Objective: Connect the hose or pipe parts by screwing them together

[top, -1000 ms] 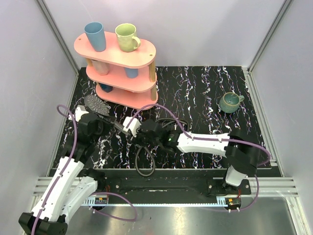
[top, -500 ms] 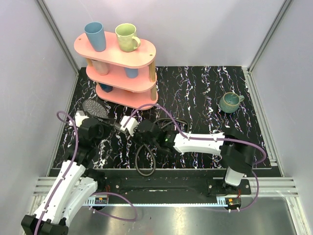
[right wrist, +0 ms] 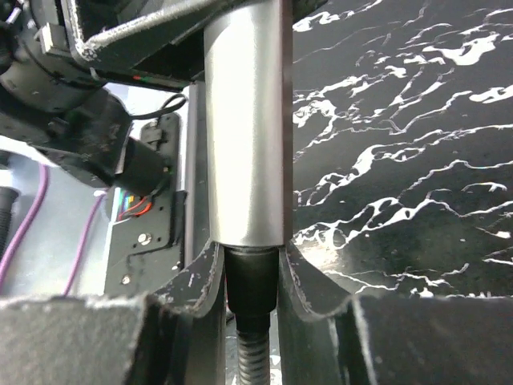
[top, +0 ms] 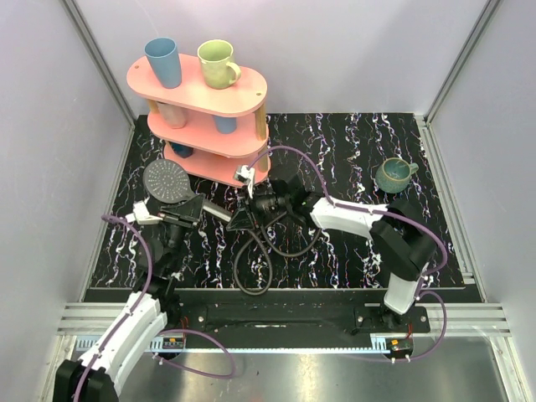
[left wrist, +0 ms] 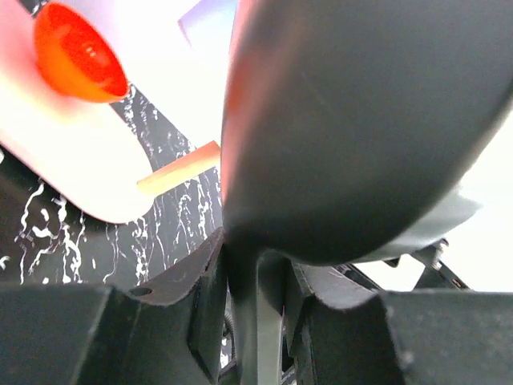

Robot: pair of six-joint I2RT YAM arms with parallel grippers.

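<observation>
While left end effector [left wrist: 256, 277] clamps shower head [left wrist: 361, 120], right end effector [right wrist: 250, 273] grips hose [right wrist: 252, 361].

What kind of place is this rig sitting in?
Probably a lab test cell, not a real home: plain white walls on aluminium frame posts, a marble-print mat, and staged props, a pink shelf of cups plus a shower head and hose.
</observation>
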